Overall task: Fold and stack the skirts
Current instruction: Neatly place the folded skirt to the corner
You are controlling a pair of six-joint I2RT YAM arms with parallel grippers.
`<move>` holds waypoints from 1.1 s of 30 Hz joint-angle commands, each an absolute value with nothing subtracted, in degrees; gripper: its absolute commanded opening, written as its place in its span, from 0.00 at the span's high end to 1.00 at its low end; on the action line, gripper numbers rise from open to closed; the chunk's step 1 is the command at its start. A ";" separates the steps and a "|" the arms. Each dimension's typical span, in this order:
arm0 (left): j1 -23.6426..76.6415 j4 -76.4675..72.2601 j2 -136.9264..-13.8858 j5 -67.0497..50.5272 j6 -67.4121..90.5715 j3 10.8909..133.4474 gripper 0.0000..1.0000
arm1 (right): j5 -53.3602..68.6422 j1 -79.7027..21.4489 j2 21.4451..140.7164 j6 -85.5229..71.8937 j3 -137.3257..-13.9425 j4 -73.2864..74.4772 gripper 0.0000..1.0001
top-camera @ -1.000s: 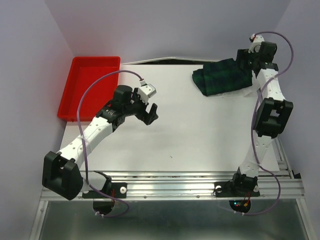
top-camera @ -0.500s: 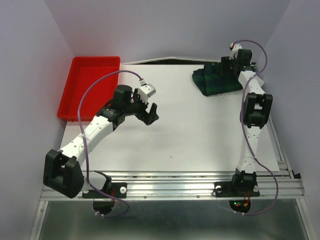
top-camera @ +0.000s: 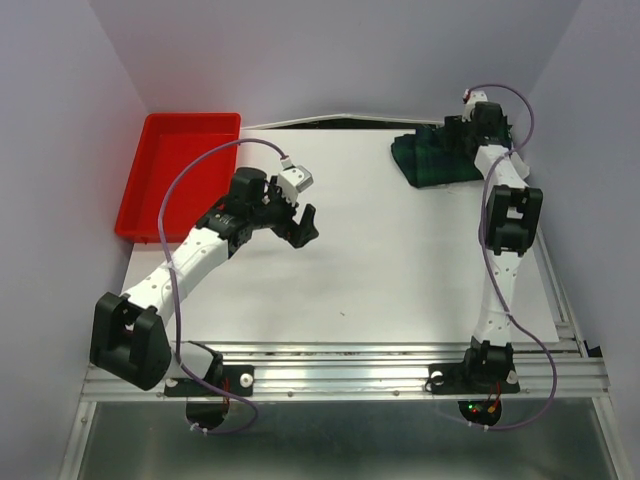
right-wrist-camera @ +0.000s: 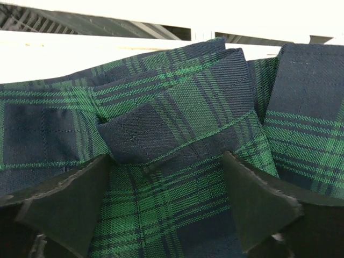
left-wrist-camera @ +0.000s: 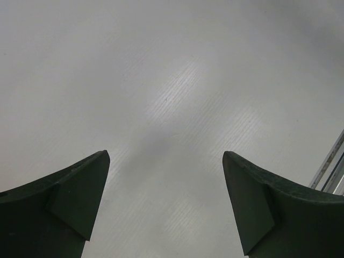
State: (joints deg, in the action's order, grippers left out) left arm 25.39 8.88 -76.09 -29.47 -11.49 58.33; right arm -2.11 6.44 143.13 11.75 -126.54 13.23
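R arm (top-camera: 510,215) stood stretched away from its base toward 12 o'clock, elbow abt halfway, wrist bent over toward 10. The right gripper (right-wrist-camera: 166,156) sat low on the tartan skirt (top-camera: 430,165), fingers (right-wrist-camera: 64,199) spread w/ a rolled fold of cloth bulging btwn them, not pinched. Skirt lay bunched at the table's (top-camera: 380,280) 1 o'clock corner, long axis approx 9-to-3. L arm (top-camera: 190,260) slanted from its base toward 1 o'clock. The left gripper (top-camera: 303,222) hung over bare table left of ctr, jaws wide apart, holding nothing. Red tray (top-camera: 140,175) sat at 10 o'clock, well apart.
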 commanded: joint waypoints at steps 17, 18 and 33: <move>18.11 12.04 -78.75 -19.79 -7.29 75.15 0.02 | 23.37 7.47 105.93 1.67 -108.41 28.64 0.00; 17.93 12.04 -78.84 -19.17 -7.29 75.23 0.02 | 25.12 7.47 101.99 1.84 -105.67 29.26 0.00; 16.79 8.09 -72.95 -12.92 -9.14 59.60 0.02 | 34.54 6.42 73.74 3.96 -61.97 32.34 0.00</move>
